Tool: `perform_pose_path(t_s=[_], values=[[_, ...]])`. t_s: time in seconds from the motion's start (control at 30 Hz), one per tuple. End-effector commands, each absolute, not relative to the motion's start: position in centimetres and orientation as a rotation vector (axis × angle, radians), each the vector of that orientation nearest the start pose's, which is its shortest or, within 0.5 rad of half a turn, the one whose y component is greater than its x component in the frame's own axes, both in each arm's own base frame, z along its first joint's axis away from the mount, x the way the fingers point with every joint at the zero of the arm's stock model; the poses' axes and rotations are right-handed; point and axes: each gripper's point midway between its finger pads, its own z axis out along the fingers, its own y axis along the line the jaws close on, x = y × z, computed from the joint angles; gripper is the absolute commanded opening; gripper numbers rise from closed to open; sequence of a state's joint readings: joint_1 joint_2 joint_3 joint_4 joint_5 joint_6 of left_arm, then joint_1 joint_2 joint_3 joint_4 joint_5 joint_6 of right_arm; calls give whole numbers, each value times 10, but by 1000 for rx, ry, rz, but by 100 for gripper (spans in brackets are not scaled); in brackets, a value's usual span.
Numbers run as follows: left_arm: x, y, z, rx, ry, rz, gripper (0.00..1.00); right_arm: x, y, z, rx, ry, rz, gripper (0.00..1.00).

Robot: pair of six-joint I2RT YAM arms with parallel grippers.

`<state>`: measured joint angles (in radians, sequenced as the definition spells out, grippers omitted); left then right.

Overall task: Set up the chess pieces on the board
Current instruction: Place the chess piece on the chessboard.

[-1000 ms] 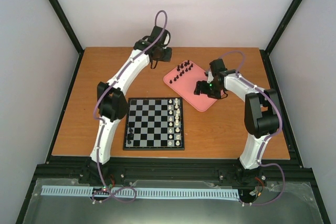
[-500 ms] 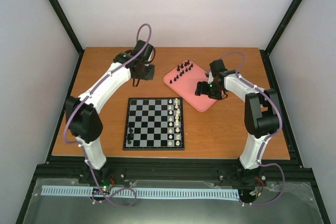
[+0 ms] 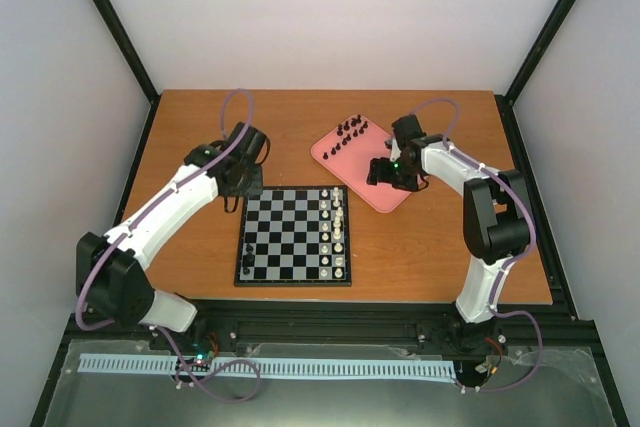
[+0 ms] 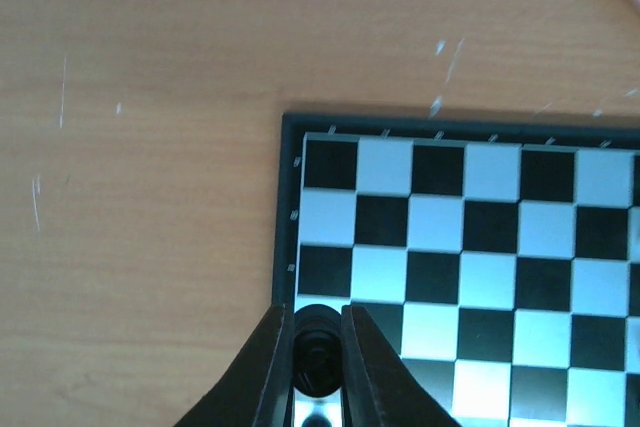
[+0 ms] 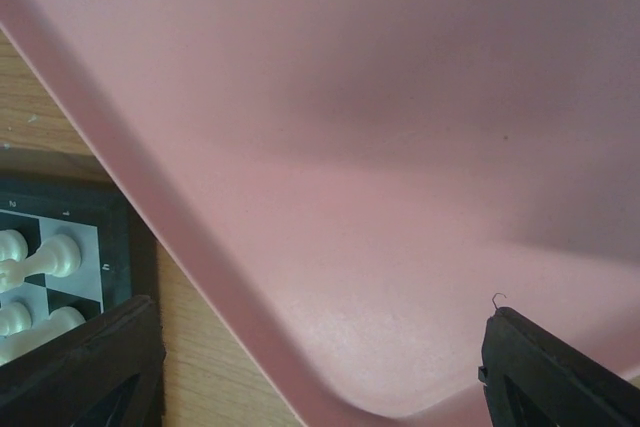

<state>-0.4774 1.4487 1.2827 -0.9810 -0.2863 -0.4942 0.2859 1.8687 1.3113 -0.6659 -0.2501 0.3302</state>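
The board [image 3: 290,232] lies at the table's middle, with three black chess pieces [image 3: 247,257] on its left edge and cream pieces [image 3: 337,232] along its right side. My left gripper [image 3: 243,184] hovers at the board's far-left corner, shut on a black chess piece [image 4: 318,352]; in the left wrist view that piece hangs over the board's [image 4: 460,247] left column. More black chess pieces [image 3: 350,132] stand at the far end of the pink tray [image 3: 385,197]. My right gripper [image 3: 385,172] is wide open over the tray's [image 5: 380,147] bare floor, with nothing between its fingers [image 5: 90,367].
The wooden tabletop [image 3: 180,227] is bounded by black frame rails and white walls. In the right wrist view the board's far-right corner with cream pieces [image 5: 40,257] lies just left of the tray's rim. Both arm bases sit at the near edge.
My left arm has swung from the back of the table beside the tray, leftward and nearer, to the board's far-left corner, still holding the piece. The right gripper has barely shifted over the tray.
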Motion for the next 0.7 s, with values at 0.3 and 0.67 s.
perform_pose_path(t_s=[0.3,0.67], values=[[266,-95,130,-356,2693,-39,1,382,171,60,-49,2857,466,100],[260,-103,101,-403,2729,-108,1,380,177,60,-69,2863,467,100]])
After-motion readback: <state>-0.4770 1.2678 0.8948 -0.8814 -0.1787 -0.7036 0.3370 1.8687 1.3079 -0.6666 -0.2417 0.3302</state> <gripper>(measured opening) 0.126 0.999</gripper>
